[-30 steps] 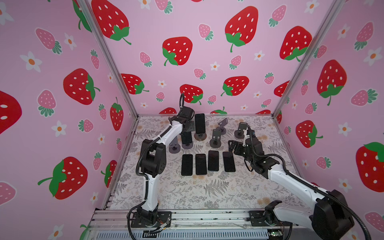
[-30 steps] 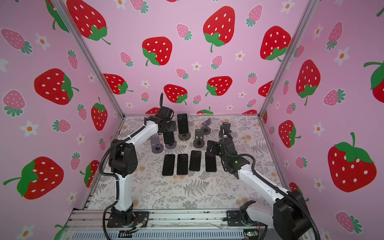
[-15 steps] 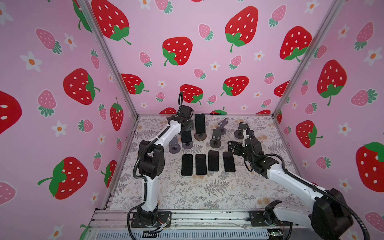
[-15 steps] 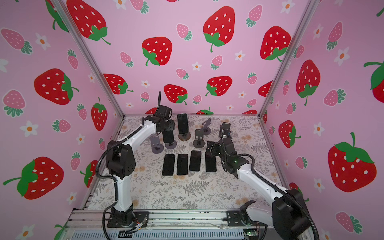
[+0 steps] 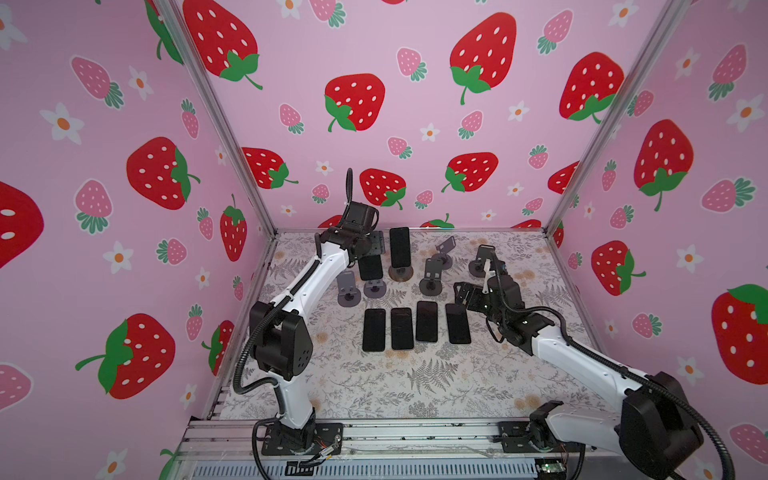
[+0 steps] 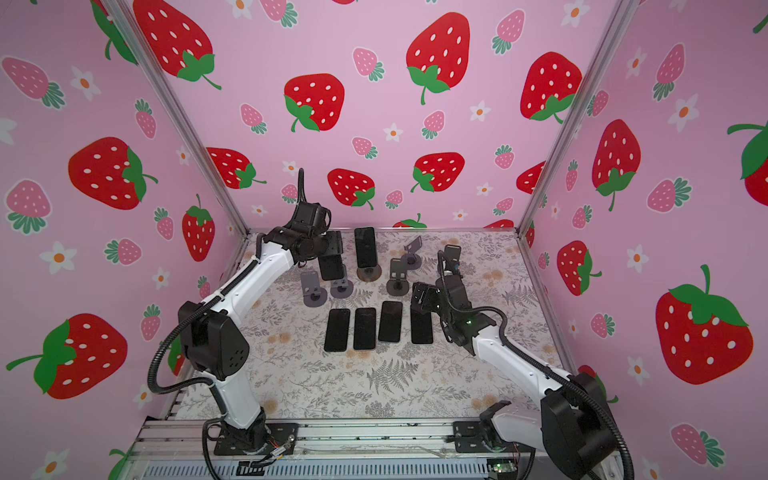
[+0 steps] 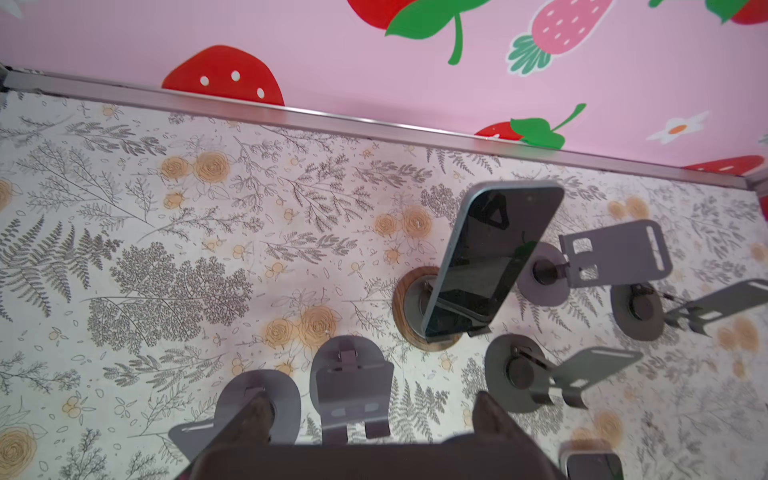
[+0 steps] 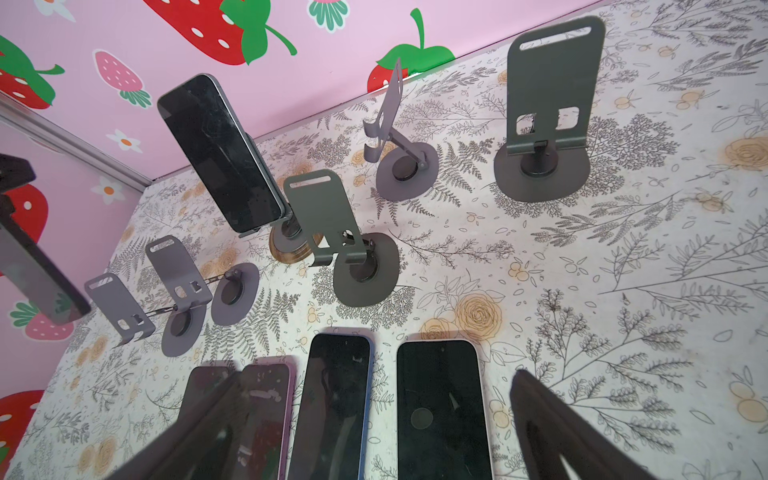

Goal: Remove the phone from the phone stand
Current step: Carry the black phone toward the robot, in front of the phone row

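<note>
Phone (image 5: 370, 268) hangs in the air at the far left of the tabletop (image 5: 374, 395). The left tool (image 5: 370, 254) is squeezed shut on it near its top end. The phone's long side runs up and down, tipped a little. Its bottom end is just above the empty stand (image 5: 375, 286) right under it, and I think the two do not touch. In the left wrist view that stand shows bare, so I think the lifting part is done and the phone now needs a place to lie. The row of four phones (image 5: 402, 328) lies flat on the tabletop, nearer than the stand and a bit to the right. So the phone would have to come to the near side, go down, and tip from standing to lying. The left arm is the one to do it, since it has the phone. The right tool (image 8: 374, 395) is wide open with nothing in it, and it hovers over the right end of the row. A second phone (image 5: 400, 248) stands on a wooden stand (image 5: 401, 273) just right of the held phone, so a swing to the right could bump it.
</note>
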Tool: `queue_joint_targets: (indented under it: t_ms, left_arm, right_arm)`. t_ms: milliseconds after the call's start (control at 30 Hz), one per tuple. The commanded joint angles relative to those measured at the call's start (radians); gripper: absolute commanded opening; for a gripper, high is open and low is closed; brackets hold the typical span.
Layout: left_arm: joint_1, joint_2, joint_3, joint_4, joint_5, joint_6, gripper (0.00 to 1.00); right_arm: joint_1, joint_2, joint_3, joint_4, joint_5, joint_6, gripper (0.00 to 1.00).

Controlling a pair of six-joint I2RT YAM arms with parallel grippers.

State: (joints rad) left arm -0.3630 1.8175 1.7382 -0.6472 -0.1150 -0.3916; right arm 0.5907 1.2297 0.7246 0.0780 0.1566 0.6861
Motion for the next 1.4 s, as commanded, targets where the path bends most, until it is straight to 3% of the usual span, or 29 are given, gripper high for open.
queue_joint_targets:
  t_ms: [0, 300, 467, 600, 700, 833, 1000, 1367]
  left_arm:
    - [-0.006, -0.085, -0.095, -0.037, 0.070, -0.018, 0.67]
    - [-0.051, -0.379, -0.508, -0.032, 0.139, -0.080, 0.65]
    - [-0.143, -0.471, -0.638, -0.085, 0.115, -0.125, 0.65]
    - [-0.241, -0.521, -0.753, -0.119, 0.058, -0.223, 0.62]
    - [-0.309, -0.554, -0.850, -0.084, 0.089, -0.305, 0.62]
    - [-0.383, -0.572, -0.927, -0.106, 0.081, -0.378, 0.62]
    - [-0.409, -0.544, -1.001, -0.059, 0.124, -0.420, 0.62]
    - [-0.485, -0.379, -1.005, 0.055, 0.071, -0.477, 0.63]
  right_arm:
    - [-0.003, 0.013, 0.014, 0.026, 0.013, 0.007, 1.00]
    - [-0.003, 0.070, 0.033, 0.069, -0.028, 0.015, 1.00]
    - [-0.003, 0.125, 0.064, 0.074, -0.061, 0.019, 1.00]
    - [-0.002, 0.146, 0.067, 0.088, -0.077, 0.028, 1.00]
    - [-0.003, 0.145, 0.056, 0.096, -0.061, 0.029, 1.00]
    - [-0.003, 0.153, 0.047, 0.115, -0.067, 0.028, 1.00]
    - [-0.003, 0.167, 0.045, 0.121, -0.071, 0.027, 1.00]
    - [-0.003, 0.140, 0.029, 0.107, -0.060, 0.016, 1.00]
